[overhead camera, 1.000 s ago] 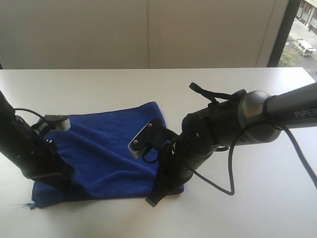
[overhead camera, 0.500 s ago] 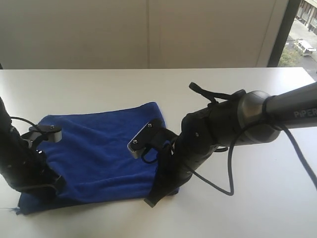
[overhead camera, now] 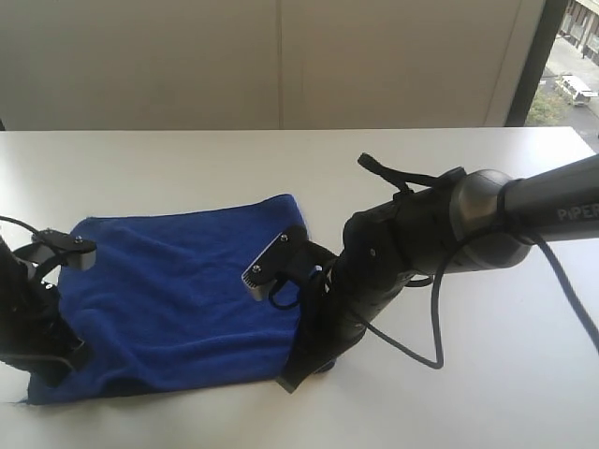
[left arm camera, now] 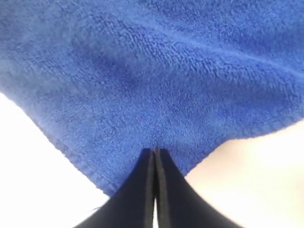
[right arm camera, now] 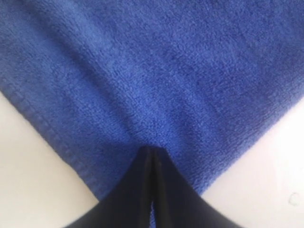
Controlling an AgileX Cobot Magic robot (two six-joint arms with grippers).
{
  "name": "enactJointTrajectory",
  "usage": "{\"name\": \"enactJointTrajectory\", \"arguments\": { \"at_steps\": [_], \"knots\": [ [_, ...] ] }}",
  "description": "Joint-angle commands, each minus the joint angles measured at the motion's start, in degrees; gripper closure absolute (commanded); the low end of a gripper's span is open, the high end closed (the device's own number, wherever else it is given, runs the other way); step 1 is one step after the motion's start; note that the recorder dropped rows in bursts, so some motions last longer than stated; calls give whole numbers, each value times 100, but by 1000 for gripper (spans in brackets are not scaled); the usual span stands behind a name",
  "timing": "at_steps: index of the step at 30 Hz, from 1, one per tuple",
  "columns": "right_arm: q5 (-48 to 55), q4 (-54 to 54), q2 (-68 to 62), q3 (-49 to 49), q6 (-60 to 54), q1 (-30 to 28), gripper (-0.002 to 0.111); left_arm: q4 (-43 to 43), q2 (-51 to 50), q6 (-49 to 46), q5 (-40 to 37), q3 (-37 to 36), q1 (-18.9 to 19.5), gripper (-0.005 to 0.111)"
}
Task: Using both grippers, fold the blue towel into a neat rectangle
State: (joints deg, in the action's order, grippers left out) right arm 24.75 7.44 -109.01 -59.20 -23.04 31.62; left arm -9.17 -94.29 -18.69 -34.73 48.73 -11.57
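the far half of the table point(overhead camera: 187, 159) and its right end lie open. the right arm point(overhead camera: 421, 243) bars the near middle over the blue towel point(overhead camera: 178, 290); the left arm point(overhead camera: 23, 313) fills the near-left corner.

White lettering on the right arm

The word "PIPER" point(overhead camera: 577, 213) stands along the dark sleeve of the right arm point(overhead camera: 529, 198); no other text can be read in any view.

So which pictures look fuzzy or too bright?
Exterior view: fairly sharp, daylight glowing at the window on the right edge. Left wrist view: towel a bit blurry, table glaring white. Right wrist view: towel weave sharper, gripper just a dark shape.
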Motion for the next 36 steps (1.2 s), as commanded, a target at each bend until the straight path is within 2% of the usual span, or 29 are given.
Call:
{"name": "enactJointTrajectory", "arguments": {
  "at_steps": [1, 6, 9, 17, 20, 23, 25, 36],
  "knots": [
    [274, -104, -12, 39, 26, -28, 108, 18, 351, 54, -126, -30, -5, 107],
    [325, -104, -12, 39, 26, -28, 108, -580, 424, -91, 565, -30, -5, 107],
    [339, -104, -12, 39, 26, -28, 108, -1303, 294, -775, 491, -67, -5, 107],
    [339, -104, -12, 39, 26, -28, 108, -1191, 19, -920, 489, -407, -5, 107],
    [339, -104, -12, 39, 26, -28, 108, -653, 19, -527, 317, -407, -5, 107],
    [316, -104, -12, 39, 26, -28, 108, 524, 19, 602, 97, -407, -5, 107],
    [293, -104, -12, 39, 26, -28, 108, 960, 19, 1012, -10, -407, -5, 107],
    [236, -104, -12, 39, 26, -28, 108, 1166, 19, 1123, -345, -407, -5, 107]
  ]
}}
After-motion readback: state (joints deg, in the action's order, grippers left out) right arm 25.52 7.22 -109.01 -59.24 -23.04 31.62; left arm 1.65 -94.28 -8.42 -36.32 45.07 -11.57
